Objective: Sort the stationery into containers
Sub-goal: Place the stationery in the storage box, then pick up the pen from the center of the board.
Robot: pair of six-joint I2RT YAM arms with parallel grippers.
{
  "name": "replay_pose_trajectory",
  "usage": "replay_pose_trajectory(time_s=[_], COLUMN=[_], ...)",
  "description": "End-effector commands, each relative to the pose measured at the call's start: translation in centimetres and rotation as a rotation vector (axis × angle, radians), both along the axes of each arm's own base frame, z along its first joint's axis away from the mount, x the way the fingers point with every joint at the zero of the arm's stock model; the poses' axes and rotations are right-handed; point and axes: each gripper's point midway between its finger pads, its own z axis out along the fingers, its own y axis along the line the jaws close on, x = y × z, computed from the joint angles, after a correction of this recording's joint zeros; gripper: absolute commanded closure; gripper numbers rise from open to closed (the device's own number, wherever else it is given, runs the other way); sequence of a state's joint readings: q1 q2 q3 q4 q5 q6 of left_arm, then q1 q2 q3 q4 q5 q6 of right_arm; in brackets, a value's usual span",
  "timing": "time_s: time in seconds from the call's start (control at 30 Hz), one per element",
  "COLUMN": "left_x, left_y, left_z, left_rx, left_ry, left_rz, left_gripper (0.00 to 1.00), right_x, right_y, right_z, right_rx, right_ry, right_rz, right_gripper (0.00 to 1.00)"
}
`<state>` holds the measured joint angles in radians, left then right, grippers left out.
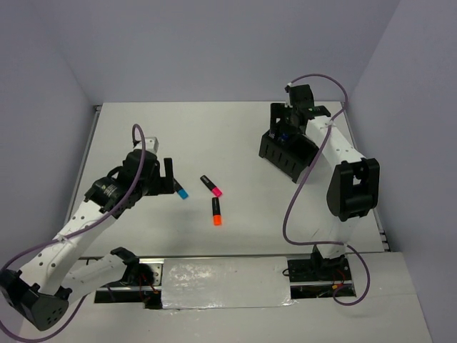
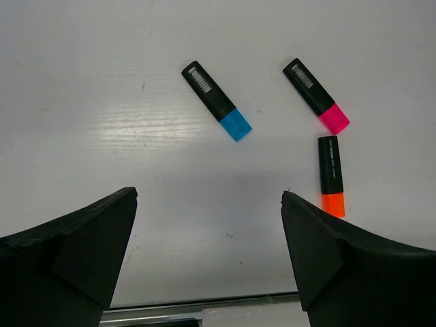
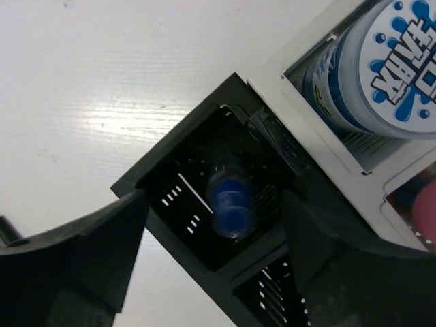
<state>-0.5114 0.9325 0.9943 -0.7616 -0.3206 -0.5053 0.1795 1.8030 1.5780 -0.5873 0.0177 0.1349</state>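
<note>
**Left hand** [image 2: 208,204]: black, two-fingered, jaws spread wide and holding nothing. It hovers over the white table [image 1: 235,136] at the left-centre of the top view, with the three highlighters at its 12 to 2 o'clock in the wrist view.

**Stubby black highlighter with blue cap** [image 2: 216,101]: lies flat on the table, cap pointing to 5 o'clock in the left wrist view. It is the nearest of the three to the left hand.

**Stubby black highlighter with orange cap** [image 2: 331,176]: lies flat, cap pointing to 6 o'clock, just below the pink one and not touching it.

**Stubby black highlighter with pink cap** [image 2: 316,95]: lies flat, cap pointing to 5 o'clock, at 3 o'clock of the blue one.

**Right hand** [image 3: 214,204]: jaws apart and gripping nothing, poised above the black box.

**Black perforated two-compartment box** [image 1: 285,153]: stands at 2 o'clock of the highlighters in the top view. One compartment holds a blurred white-blue marker [image 3: 230,201].

**White mesh box** [image 3: 300,102]: touches the black box at its 2 o'clock in the right wrist view. It holds a round blue-white tub with a printed lid in one compartment and a pink item [image 3: 426,211] in the other.
</note>
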Motion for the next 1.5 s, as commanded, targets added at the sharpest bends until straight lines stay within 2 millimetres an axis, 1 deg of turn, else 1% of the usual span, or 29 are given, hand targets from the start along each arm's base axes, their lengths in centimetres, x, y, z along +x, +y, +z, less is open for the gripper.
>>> replay_pose_trajectory(time_s=[0.0, 0.03, 0.17, 0.27, 0.3, 0.37, 0.4, 0.43, 0.47, 0.5, 0.53, 0.57, 0.6, 0.63, 0.67, 0.7, 0.73, 0.77, 0.8, 0.83, 0.87, 0.9, 0.93, 1.07, 1.2, 1.3, 1.33, 1.4, 1.47], left_x=[1.1, 1.1, 1.5, 2.1, 2.1, 2.7, 3.0, 3.5, 3.8, 4.5, 5.1, 5.2, 6.0, 6.8, 7.3, 7.8, 8.5, 8.9, 9.2, 9.8, 10.1, 10.3, 10.6, 10.6, 10.1, 9.9, 9.6, 9.4, 9.2], left_y=[0.0, 0.1, 0.2, 0.7, 1.2, 1.1, 1.0, 0.9, 0.7, 0.4, 0.3, 0.0, -0.1, -0.3, -0.4, -0.5, -0.4, -0.4, -0.3, -0.2, -0.4, -0.6, -0.5, -0.6, -0.9, -1.1, -1.0, -0.9, -0.8], left_z=[0.3, 0.1, -1.0, -1.6, -1.9, -2.6, -3.0, -3.7, -4.1, -4.3, -5.3, -6.1, -7.1, -7.2, -7.6, -7.9, -8.8, -9.2, -9.7, -10.7, -11.3, -11.9, -13.0, -15.3, -17.2, -17.8, -18.2, -18.7, -19.0], left_rx=[-0.051, -0.077, -0.085, -0.099, -0.087, -0.128, -0.138, -0.161, -0.173, -0.203, -0.196, -0.194, -0.184, -0.195, -0.187, -0.175, -0.143, -0.124, -0.107, -0.093, -0.098, -0.098, -0.088, -0.060, -0.063, -0.071, -0.067, -0.060, -0.055], left_ry=[-0.023, -0.011, 0.052, 0.071, 0.077, 0.096, 0.104, 0.124, 0.134, 0.131, 0.158, 0.181, 0.207, 0.218, 0.231, 0.245, 0.280, 0.292, 0.306, 0.324, 0.341, 0.355, 0.380, 0.446, 0.483, 0.491, 0.499, 0.506, 0.515], left_rz=[0.109, 0.157, 0.256, 0.381, 0.426, 0.526, 0.553, 0.607, 0.626, 0.658, 0.681, 0.693, 0.714, 0.724, 0.726, 0.725, 0.740, 0.745, 0.746, 0.759, 0.753, 0.743, 0.748, 0.758, 0.749, 0.744, 0.741, 0.741, 0.743], left_gripper=[0.01, 0.01, 0.01, 0.01, 0.01, 0.01, 0.01, 0.01, 0.01, 0.01, 0.01, 0.02, 0.03, 0.05, 0.06, 0.07, 0.08, 0.08, 0.08, 0.09, 0.09, 0.09, 0.10, 0.12, 0.20, 0.32, 0.33, 0.48, 0.53], right_x=[0.2, 0.1, -0.3, -1.5, -2.2, -3.7, -4.9, -6.1, -7.5, -8.3, -9.6, -10.9, -11.9, -13.4, -14.3, -15.2, -16.0, -17.2, -17.8, -18.3, -19.2, -19.6, -20.1, -21.3, -21.6, -21.7, -21.7, -21.7, -21.8], right_y=[0.1, 0.1, 0.0, 0.1, 0.2, 1.4, 1.7, 3.0, 3.4, 3.8, 5.2, 5.6, 6.2, 7.5, 8.2, 8.7, 9.5, 10.0, 10.2, 10.4, 10.5, 10.5, 10.3, 10.2, 10.1, 10.3, 10.5, 10.7, 10.9], right_z=[2.8, 3.0, 4.5, 6.4, 8.3, 9.4, 11.5, 11.5, 13.2, 13.7, 13.1, 14.1, 13.1, 14.0, 13.8, 12.7, 12.9, 13.5, 12.9, 13.2, 13.8, 13.3, 13.8, 13.7, 13.7, 13.8, 13.8, 13.9, 14.0], right_rx=[0.017, 0.017, 0.027, 0.040, 0.052, 0.067, 0.077, 0.080, 0.089, 0.085, 0.089, 0.102, 0.103, 0.128, 0.140, 0.143, 0.160, 0.176, 0.179, 0.193, 0.209, 0.213, 0.222, 0.234, 0.230, 0.236, 0.239, 0.242, 0.251], right_ry=[-0.071, -0.074, -0.104, -0.143, -0.186, -0.213, -0.265, -0.271, -0.316, -0.332, -0.323, -0.353, -0.336, -0.364, -0.367, -0.353, -0.363, -0.384, -0.377, -0.390, -0.411, -0.403, -0.421, -0.424, -0.423, -0.422, -0.420, -0.422, -0.423], right_rz=[0.012, 0.012, 0.007, 0.006, 0.010, 0.035, 0.047, 0.076, 0.090, 0.094, 0.133, 0.152, 0.174, 0.223, 0.257, 0.288, 0.322, 0.351, 0.364, 0.379, 0.396, 0.398, 0.400, 0.413, 0.415, 0.423, 0.427, 0.430, 0.435], right_gripper=[0.06, 0.00, 0.00, 0.00, 0.00, 0.00, 0.00, 0.00, 0.00, 0.00, 0.00, 0.00, 0.00, 0.00, 0.00, 0.00, 0.00, 0.00, 0.00, 0.00, 0.00, 0.00, 0.00, 0.00, 0.00, 0.00, 0.00, 0.00, 0.00])
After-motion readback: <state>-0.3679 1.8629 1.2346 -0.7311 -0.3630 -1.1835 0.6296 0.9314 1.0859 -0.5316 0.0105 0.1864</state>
